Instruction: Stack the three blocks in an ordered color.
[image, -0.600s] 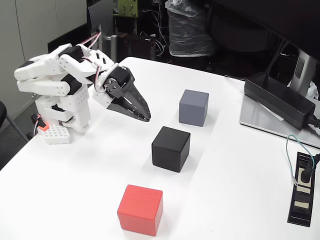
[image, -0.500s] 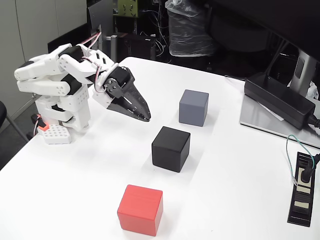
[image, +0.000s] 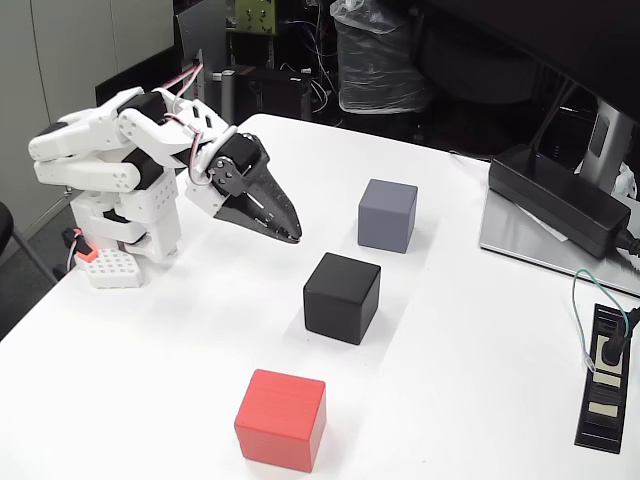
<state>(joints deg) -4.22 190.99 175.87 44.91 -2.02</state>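
At left of centre, the white arm's black two-finger pincer (image: 292, 236) hangs with fingers together, holding nothing, apart from the matte black cube (image: 342, 297) at centre.

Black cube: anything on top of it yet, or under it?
Nothing sits on the black cube; its top face is bare. It stands on the white table, apart from the blue-grey cube and red cube. Its underside is hidden.

white table (image: 470, 330) | grey wall panels (image: 70, 50) left | dark cluttered shelving (image: 300, 60) behind
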